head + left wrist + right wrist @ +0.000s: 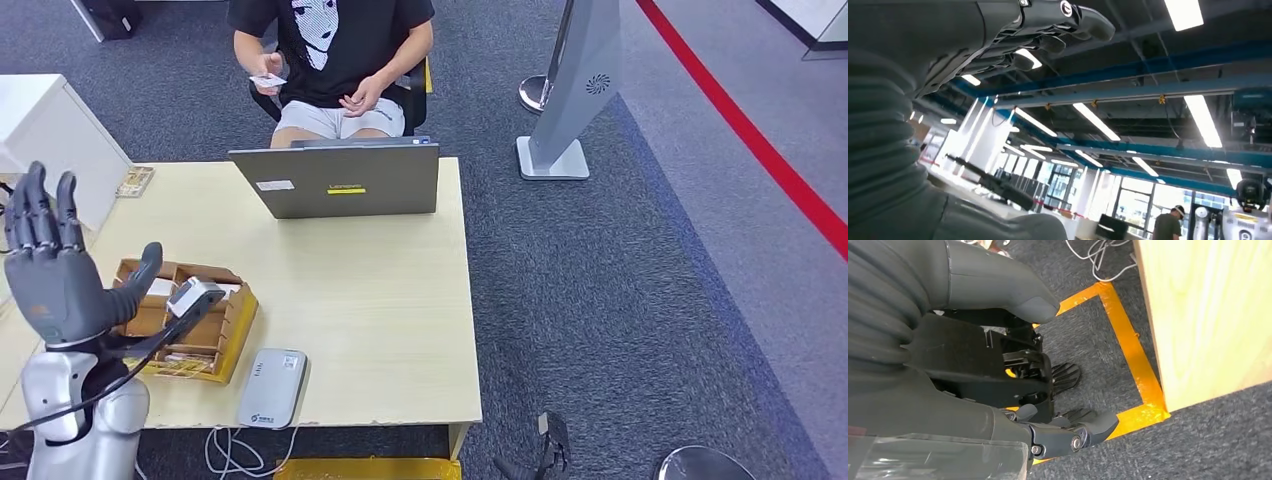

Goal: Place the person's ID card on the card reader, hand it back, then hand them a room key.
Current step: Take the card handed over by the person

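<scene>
The left hand [55, 270] is waiting raised, fingers [40, 215] spread and holding nothing. The person [335, 50] is holding the ID card [267, 80] beyond the tabletop [380, 300]. It should reach forward, palm up, then carry it to the card reader [272, 388].

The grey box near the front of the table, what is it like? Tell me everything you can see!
The grey box looks like the card reader. It is a flat, light grey, plastic-looking slab with rounded corners and a small mark near its front end. It lies flat on the wooden table at the front edge, right beside the cardboard box. Nothing rests on it. White cables hang below the table edge by it; whether they plug into it is unclear.
</scene>
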Available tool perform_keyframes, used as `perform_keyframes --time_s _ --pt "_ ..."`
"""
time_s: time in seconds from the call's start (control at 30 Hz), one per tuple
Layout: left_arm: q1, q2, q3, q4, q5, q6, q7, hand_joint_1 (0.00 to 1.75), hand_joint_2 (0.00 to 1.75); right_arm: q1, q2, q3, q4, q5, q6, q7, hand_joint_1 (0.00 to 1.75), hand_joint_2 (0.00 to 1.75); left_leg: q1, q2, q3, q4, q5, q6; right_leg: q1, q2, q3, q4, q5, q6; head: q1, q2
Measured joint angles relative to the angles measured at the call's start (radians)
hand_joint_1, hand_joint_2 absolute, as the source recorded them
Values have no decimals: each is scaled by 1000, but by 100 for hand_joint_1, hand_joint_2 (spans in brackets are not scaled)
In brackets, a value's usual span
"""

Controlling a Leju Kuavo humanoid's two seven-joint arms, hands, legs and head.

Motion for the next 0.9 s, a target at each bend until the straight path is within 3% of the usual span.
perform_keyframes --time_s 0.3,0.53,0.6,0.67,0.73,0.9 --pt "-271 73 -46 327 -99 1 94 0 175 -27 4 19 0 18 -2 33 0 175 0 1 -1 0 1 0 0 1 -1 0 1 0 0 0" --pt "-383 84 -74 479 -134 2 109 0 175 -41 4 27 0 19 -9 39 0 175 -1 1 -2 1 1 1 0 1 -2 0 1 0 -1 0" --pt "-394 85 -77 497 -137 2 108 22 175 -43 5 27 0 20 -12 41 0 175 -1 1 -2 1 0 1 0 1 -2 0 1 0 -1 0" --pt "-398 85 -79 510 -138 2 104 109 175 -43 5 27 1 21 -15 43 0 175 -1 1 -2 1 0 1 0 1 -2 0 1 0 -1 0" --pt "-398 85 -79 519 -135 2 97 175 175 -43 5 27 3 23 -17 44 0 175 -1 1 -2 1 0 1 0 1 -2 0 1 0 -1 0" --pt "-398 84 -80 536 -132 2 82 175 175 -43 7 28 8 28 -24 42 0 175 -1 1 -2 0 0 1 0 1 -2 0 1 0 -1 0"
